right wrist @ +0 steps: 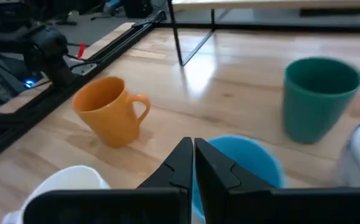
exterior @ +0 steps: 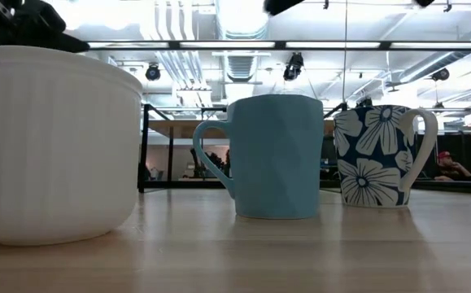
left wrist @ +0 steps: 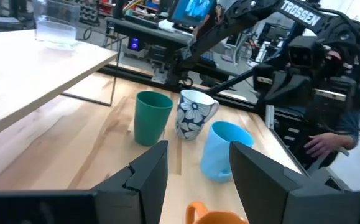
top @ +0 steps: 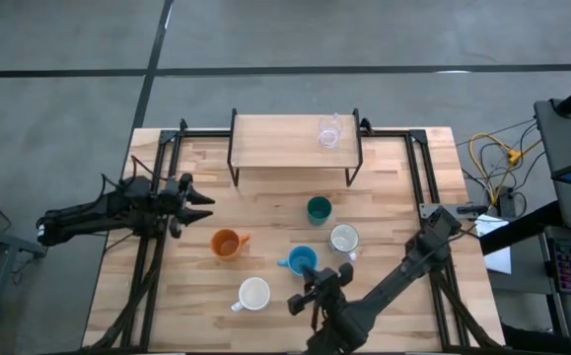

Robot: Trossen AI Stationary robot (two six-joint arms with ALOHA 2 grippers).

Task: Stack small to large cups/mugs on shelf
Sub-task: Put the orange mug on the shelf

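Observation:
A clear glass (top: 329, 131) stands on the shelf (top: 275, 148) at the table's far side. On the table stand a dark green cup (top: 319, 208), a flowered blue-and-white mug (top: 344, 239), a light blue mug (top: 302, 260), an orange mug (top: 227, 244) and a white mug (top: 253, 294). My right gripper (right wrist: 194, 158) is shut, with nothing between its fingers. It hovers over the near side of the light blue mug (right wrist: 248, 162) and points toward the far edge. My left gripper (left wrist: 195, 174) waits open at the table's left, facing the cups.
The shelf's thin black legs (right wrist: 180, 37) stand on the table beyond the orange mug (right wrist: 108, 112). Black rails (top: 162, 177) run along the table's left and right sides. Bare wood lies between the shelf and the cups.

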